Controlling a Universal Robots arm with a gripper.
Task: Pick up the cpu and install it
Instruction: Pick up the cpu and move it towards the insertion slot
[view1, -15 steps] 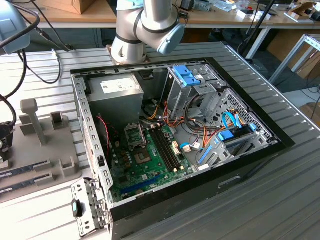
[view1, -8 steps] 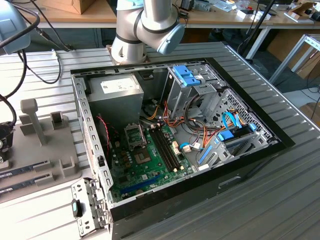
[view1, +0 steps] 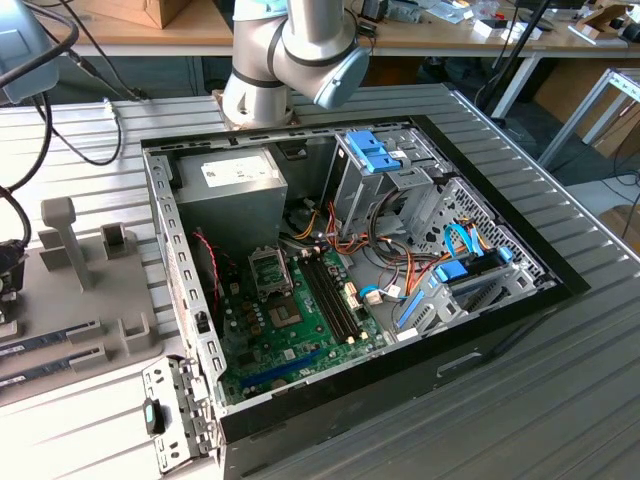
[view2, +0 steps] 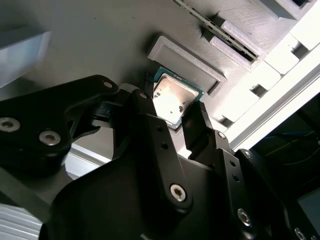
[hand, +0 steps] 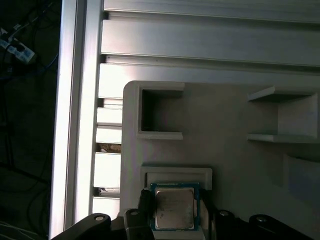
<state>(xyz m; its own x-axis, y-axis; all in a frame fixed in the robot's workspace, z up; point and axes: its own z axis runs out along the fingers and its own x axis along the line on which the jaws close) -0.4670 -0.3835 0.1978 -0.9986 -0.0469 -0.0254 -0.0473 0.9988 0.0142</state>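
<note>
Silver-lidded cpu (hand: 173, 209) sits in its pocket on the grey holder (hand: 230, 160) in the first wrist view. The gripper (hand: 175, 216) straddles it, set narrow - can't tell if it's actually clamping. My call: stay square to the chip's edges and lift straight out. Square pocket (hand: 161, 111) beside the cpu - nothing in it.

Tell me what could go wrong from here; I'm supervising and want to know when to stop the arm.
The cpu lies right beside a raised ledge of the grey holder, with the gripper right at it; a skewed lift might catch there. The socket sits low in the case, near loose cables that could snag.
</note>
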